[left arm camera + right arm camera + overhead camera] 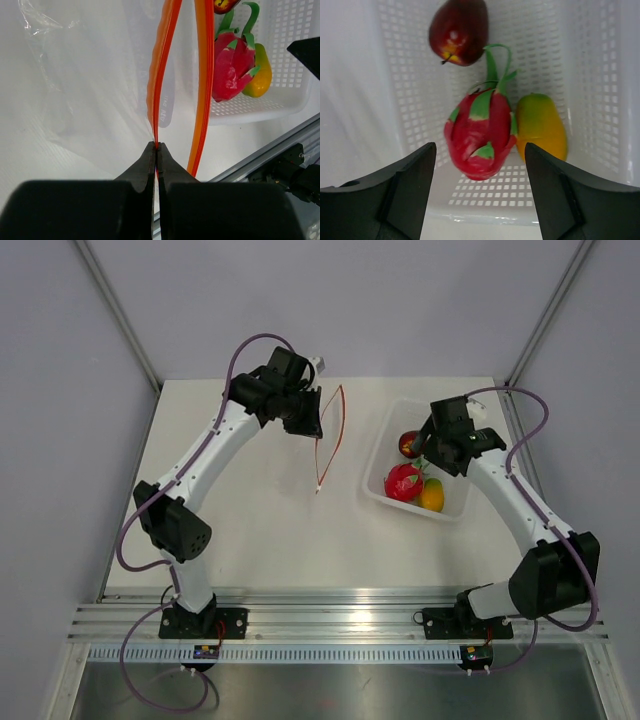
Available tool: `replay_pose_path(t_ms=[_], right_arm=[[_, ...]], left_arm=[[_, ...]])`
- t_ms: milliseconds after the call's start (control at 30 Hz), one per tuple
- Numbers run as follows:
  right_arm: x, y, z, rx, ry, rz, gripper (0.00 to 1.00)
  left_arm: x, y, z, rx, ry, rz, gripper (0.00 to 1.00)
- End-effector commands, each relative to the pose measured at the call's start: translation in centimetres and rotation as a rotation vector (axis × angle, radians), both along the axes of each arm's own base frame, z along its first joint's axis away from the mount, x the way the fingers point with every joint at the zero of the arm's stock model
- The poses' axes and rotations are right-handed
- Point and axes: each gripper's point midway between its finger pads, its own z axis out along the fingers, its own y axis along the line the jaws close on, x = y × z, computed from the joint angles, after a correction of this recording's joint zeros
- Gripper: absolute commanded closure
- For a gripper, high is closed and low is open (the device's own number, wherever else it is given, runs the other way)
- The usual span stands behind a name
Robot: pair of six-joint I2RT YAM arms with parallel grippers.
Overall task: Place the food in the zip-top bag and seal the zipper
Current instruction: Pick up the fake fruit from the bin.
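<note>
We are centring the wide-open right gripper (480, 148) over the pink-red fruit (470, 135) just below it; the left gripper (156, 148) is pinching the zipper (159, 75).

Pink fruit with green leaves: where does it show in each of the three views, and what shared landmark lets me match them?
Top external: the pink fruit is right of centre, at the near end of the tray.
Left wrist: upper right, just right of the zipper.
Right wrist: centre of the picture.
Shared landmark: the yellow fruit lying right beside it, seen in all three views.
</note>
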Motion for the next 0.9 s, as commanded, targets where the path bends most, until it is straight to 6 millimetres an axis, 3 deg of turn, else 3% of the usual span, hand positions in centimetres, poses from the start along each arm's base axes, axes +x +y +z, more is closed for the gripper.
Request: replay_pose_path(t_ms=[0, 67, 200, 367, 633, 733, 800, 867], right_arm=[[-2.1, -2.9, -2.8, -0.022, 0.155, -0.055, 0.21], [-2.9, -4.0, -4.5, -0.023, 0.223, -0.047, 0.21], [-4.4, -3.6, -8.1, 0.017, 0.354, 0.031, 0.21], [-4.6, -3.0, -11.2, 0.020, 0.461, 0.100, 0.22], [-3.6, -2.9, -14.4, 0.026, 0.508, 0.133, 0.26], [-3.2, -3.4, -14.2, 0.014, 0.497, 0.121, 0.41], [-2.8, -3.5, -12.8, 0.008, 0.453, 0.115, 0.60], [-2.6, -3.8, -11.0, -0.002, 0.400, 0.106, 0.70]], left_arm=[[0.6, -0.6, 1.6, 0.002, -0.065, -0.016, 1.00], [0.5, -0.7, 1.5, 0.009, -0.061, -0.030, 1.00], [0.1, -1.3, 0.5, 0.030, -0.036, -0.052, 1.00], [0.1, -2.0, 0.2, 0.032, -0.037, -0.067, 1.00], [-0.1, -2.2, -0.3, 0.042, -0.022, -0.074, 1.00], [-0.2, -2.1, -0.4, 0.048, -0.016, -0.071, 1.00], [-0.1, -2.1, -0.5, 0.050, -0.014, -0.064, 1.00], [-0.2, -2.3, -0.7, 0.051, -0.008, -0.067, 1.00]])
